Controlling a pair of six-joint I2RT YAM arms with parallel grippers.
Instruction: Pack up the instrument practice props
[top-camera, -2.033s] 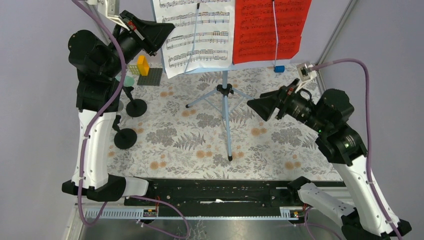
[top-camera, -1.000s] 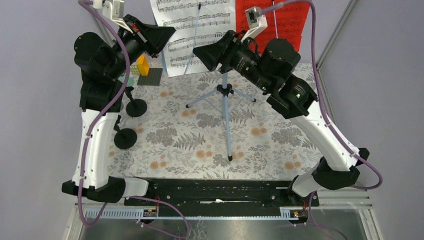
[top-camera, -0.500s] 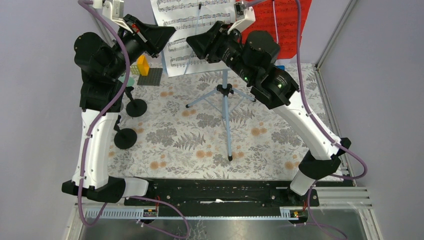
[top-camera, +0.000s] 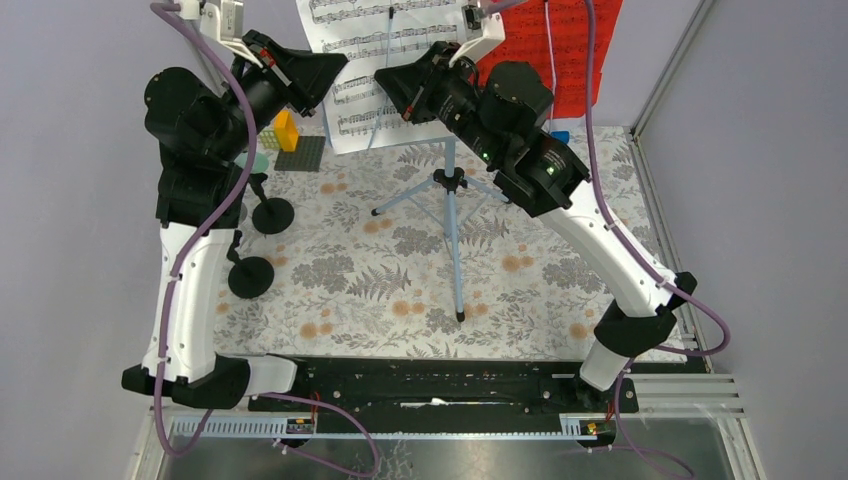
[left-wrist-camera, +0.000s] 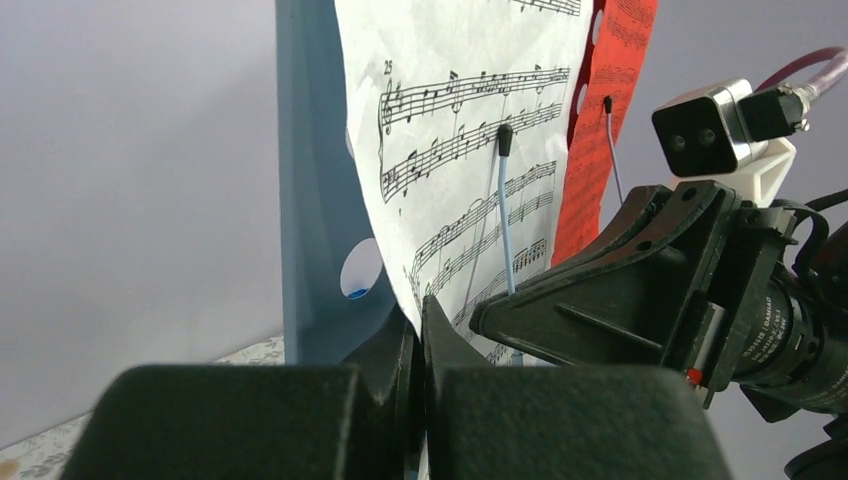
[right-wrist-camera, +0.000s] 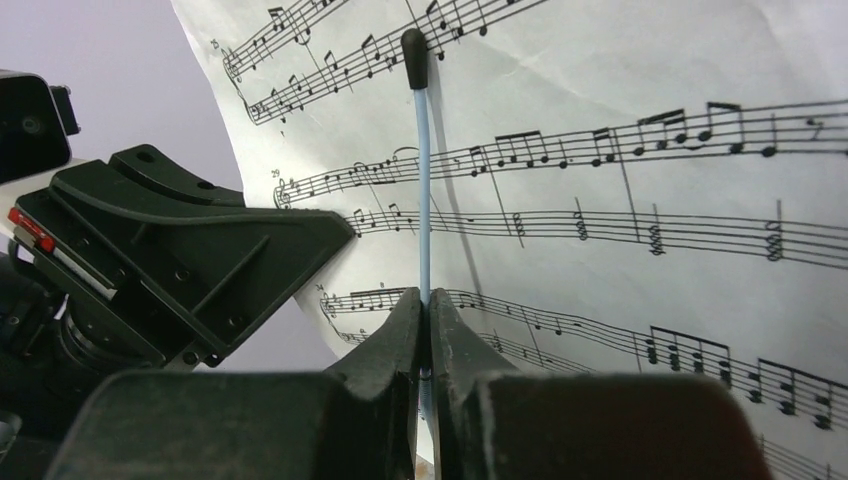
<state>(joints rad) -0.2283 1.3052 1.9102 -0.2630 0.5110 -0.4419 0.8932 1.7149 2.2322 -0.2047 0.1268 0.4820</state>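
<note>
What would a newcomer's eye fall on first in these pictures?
The white music sheet and the red music sheet, standing side by side at the back, strike first. Both hands meet at the white one: the left hand pinches its edge, and the right hand grips the thin blue page clip lying over it.

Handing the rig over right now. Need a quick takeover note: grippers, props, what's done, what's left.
Left gripper: shut on the edge of the white sheet.
Right gripper: shut on the pale blue retainer wire lying across that sheet.
Props: the white sheet and the red sheet hang on the rack, which is upright on its tripod legs. Far mic holder and near mic holder stand on the table beside the left arm. The mics are mostly hidden.
Done: nothing packed.
Left: likely both sheets, rack, mics, holders.
</note>
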